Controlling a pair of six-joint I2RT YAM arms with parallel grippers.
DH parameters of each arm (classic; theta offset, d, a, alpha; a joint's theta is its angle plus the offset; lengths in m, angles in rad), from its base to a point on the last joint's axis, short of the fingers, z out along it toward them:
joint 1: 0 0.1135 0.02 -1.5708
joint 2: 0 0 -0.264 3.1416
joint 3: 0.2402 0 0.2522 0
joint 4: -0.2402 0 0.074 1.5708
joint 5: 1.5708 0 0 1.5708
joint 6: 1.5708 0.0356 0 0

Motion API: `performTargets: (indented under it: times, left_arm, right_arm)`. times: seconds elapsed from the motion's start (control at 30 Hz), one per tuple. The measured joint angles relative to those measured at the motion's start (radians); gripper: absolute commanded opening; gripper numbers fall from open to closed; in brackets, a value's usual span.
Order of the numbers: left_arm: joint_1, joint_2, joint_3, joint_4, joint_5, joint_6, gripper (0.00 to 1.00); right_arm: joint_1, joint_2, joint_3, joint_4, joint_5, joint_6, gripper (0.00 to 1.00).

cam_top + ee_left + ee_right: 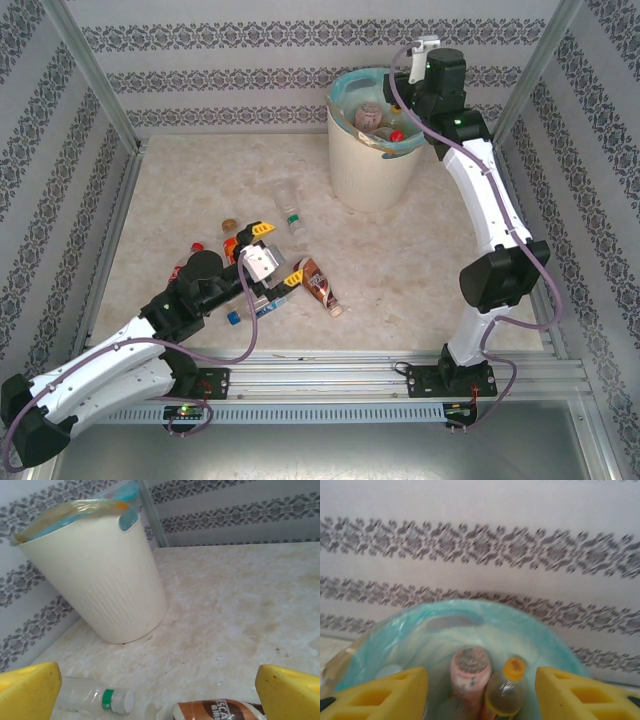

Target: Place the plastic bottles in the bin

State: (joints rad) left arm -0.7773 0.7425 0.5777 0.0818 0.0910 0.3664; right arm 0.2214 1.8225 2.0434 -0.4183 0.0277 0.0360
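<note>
**Bin** (pixel 372 170): cream-white, ribbed, round, lined with a blue-green bag. It stands upright just right of centre on the surface (pixel 180 190), close to the back wall.

**Bin contents:** a pink-labelled bottle (pixel 470 672) and an orange-capped bottle (pixel 510 690) lie side by side, touching. In the top view a red cap (pixel 397 135) shows among them.

**Right jaws:** poised over the bin mouth. The yellow pads (pixel 375 695) are spread apart with nothing between them; released.

**Left jaws:** well above the middle of the surface, facing the bin. They are spread wide and grasp nothing.

**Clear bottle** (pixel 290 205): green band, white cap. It lies on its side between the left jaws and the bin, apart from both.

**Brown-labelled bottle** (pixel 318 285): lies on its side, just right of the left jaws.

**Remaining plastic bottles** (pixel 198 247): a loose cluster with red caps beside the left arm (pixel 120 365), which partly hides it. A blue cap (pixel 233 317) lies at its near edge. Their number cannot be told.
</note>
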Motion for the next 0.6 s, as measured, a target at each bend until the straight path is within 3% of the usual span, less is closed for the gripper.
performTargets:
  times: [0.2, 0.37, 0.47, 0.6]
  left_arm:
    - [0.000, 0.057, 0.163, -0.167, -0.208, -0.079, 1.00]
    - [0.041, 0.201, 0.358, -0.388, -0.362, -0.246, 0.99]
    - [0.106, 0.275, 0.412, -0.510, -0.390, -0.354, 0.98]
    - [0.288, 0.337, 0.428, -0.635, -0.348, -0.460, 0.98]
  right_arm:
    - [0.129, -0.066, -0.070, -0.030, 0.004, 0.009, 0.59]
    - [0.300, -0.236, -0.233, -0.001, 0.046, -0.013, 0.59]
    - [0.377, -0.339, -0.348, 0.049, 0.069, -0.013, 0.59]
    - [0.447, -0.443, -0.504, 0.109, 0.107, 0.005, 0.59]
